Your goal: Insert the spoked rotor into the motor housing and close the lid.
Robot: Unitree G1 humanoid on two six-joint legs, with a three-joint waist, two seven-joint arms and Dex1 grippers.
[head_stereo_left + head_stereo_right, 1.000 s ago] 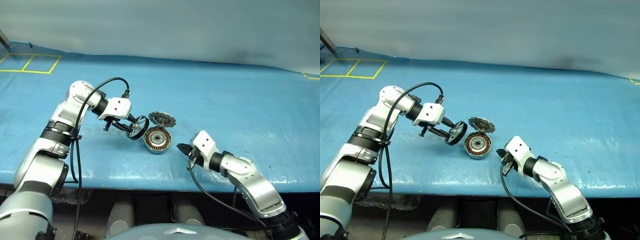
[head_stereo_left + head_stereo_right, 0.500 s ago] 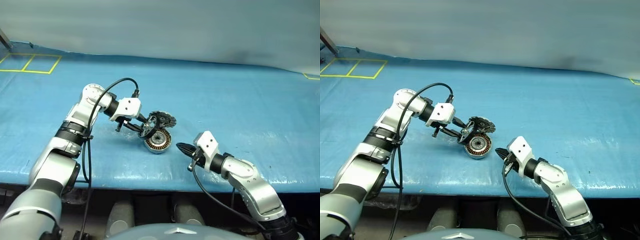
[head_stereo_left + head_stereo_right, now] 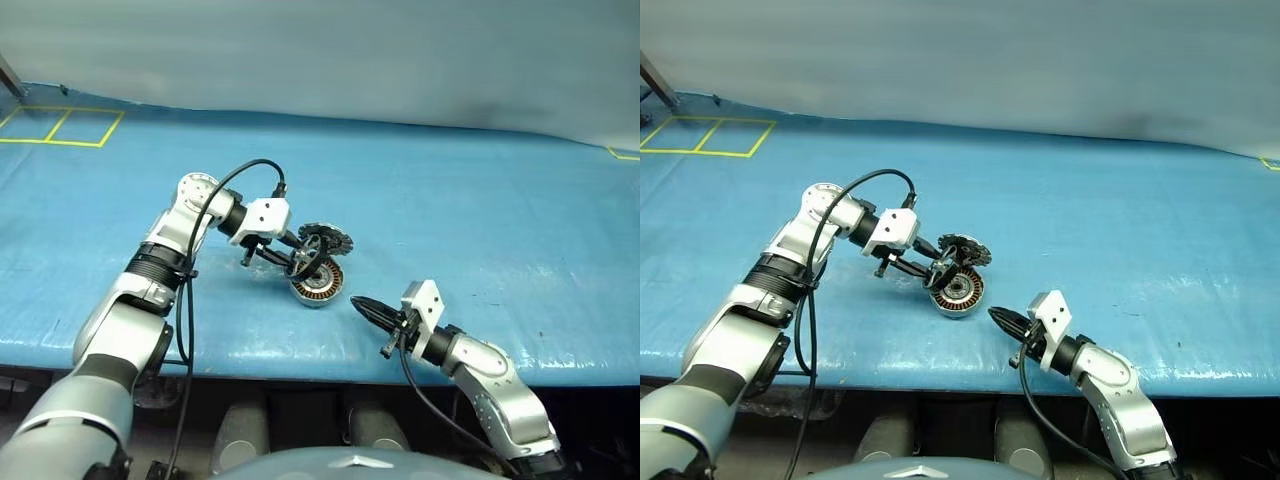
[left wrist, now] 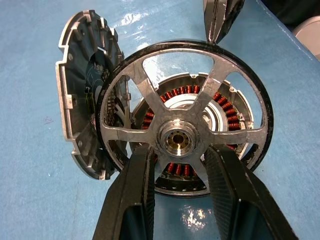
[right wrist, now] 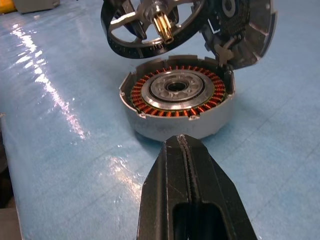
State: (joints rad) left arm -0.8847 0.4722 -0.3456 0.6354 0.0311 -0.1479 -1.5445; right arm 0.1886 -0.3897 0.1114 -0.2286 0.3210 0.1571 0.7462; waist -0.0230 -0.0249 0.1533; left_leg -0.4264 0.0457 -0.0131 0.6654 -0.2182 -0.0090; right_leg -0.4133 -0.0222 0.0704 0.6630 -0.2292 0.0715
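While clamped in left gripper (image 4: 177, 167) jaws, spoked rotor (image 4: 186, 115) tilted just above motor housing (image 3: 316, 281), shaft toward hub; lid (image 3: 328, 238) at 12 o'clock. Right gripper (image 3: 365, 307) jaws together, at 4 o'clock.

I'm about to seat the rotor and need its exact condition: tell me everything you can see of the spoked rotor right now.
The spoked rotor is a flat wheel of bright silver metal with a dark outer rim, thin spokes with open gaps between them, and a round hub with a small brass-coloured toothed shaft on its underside. The left claw grips it at the hub. It hangs tilted in the air just above the motor housing, not yet seated, with the propped-up lid close beside it.
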